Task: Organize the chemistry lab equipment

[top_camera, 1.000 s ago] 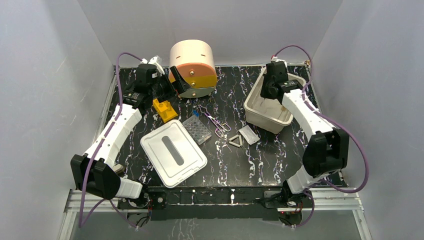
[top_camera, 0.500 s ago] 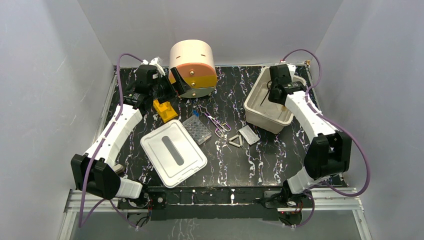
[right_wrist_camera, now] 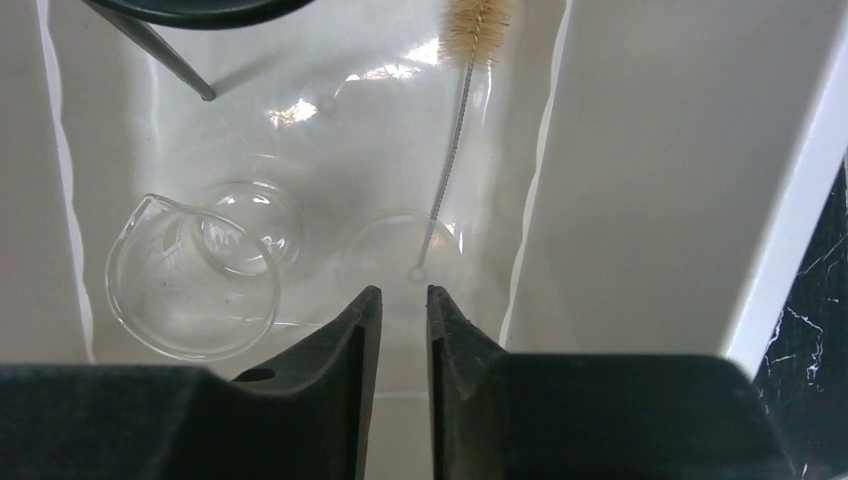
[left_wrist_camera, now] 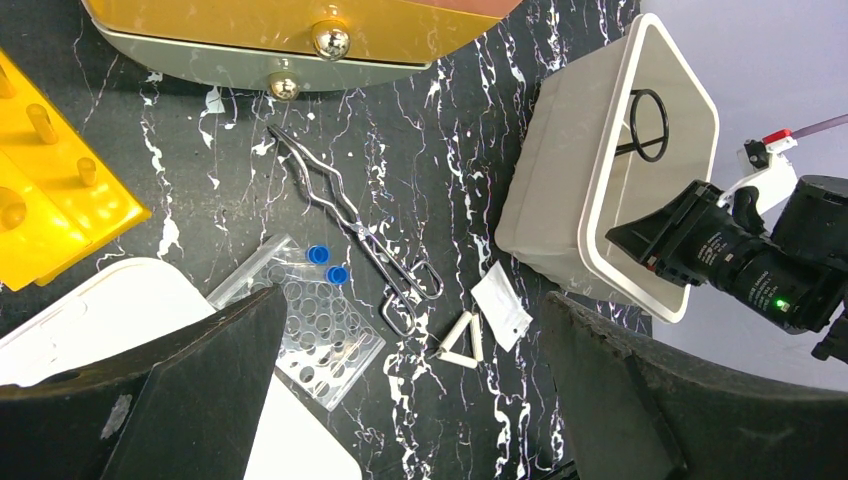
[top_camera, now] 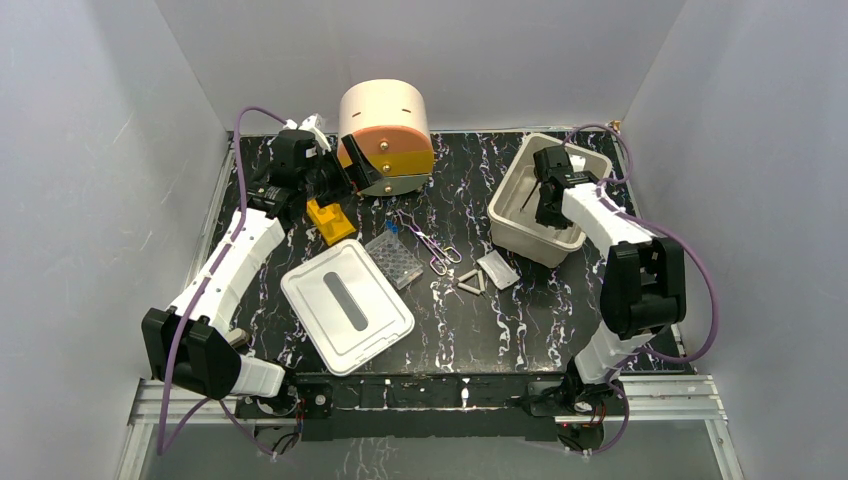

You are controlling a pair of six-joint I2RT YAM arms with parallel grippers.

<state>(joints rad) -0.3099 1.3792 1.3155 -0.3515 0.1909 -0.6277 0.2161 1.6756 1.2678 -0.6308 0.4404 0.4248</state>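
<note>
My left gripper (top_camera: 330,182) is wide open and empty, hovering near the drawer unit; in its wrist view (left_wrist_camera: 412,300) the jaws frame the table below. Under it lie the metal scissors (left_wrist_camera: 360,235) (top_camera: 428,243), the clear well plate (left_wrist_camera: 310,330) (top_camera: 393,258), the white triangle (left_wrist_camera: 462,345) (top_camera: 473,283), a flat slide packet (left_wrist_camera: 502,307) and the yellow rack (left_wrist_camera: 50,190) (top_camera: 329,220). My right gripper (top_camera: 545,203) reaches into the white bin (top_camera: 520,235). Its jaws (right_wrist_camera: 404,292) stand slightly apart with nothing between them, above a small brush (right_wrist_camera: 455,130) and clear round dishes (right_wrist_camera: 190,290).
A black ring on a rod (left_wrist_camera: 648,125) lies in the bin, at the top of the right wrist view (right_wrist_camera: 200,10). The white lid with a grey slot (top_camera: 345,303) lies at the front left. The round peach-orange-yellow drawer unit (top_camera: 385,120) stands at the back.
My right gripper has moved nearer and lower inside the bin, and its elbow has swung in. The thin black item still lies in the bin. The left arm has not moved.
</note>
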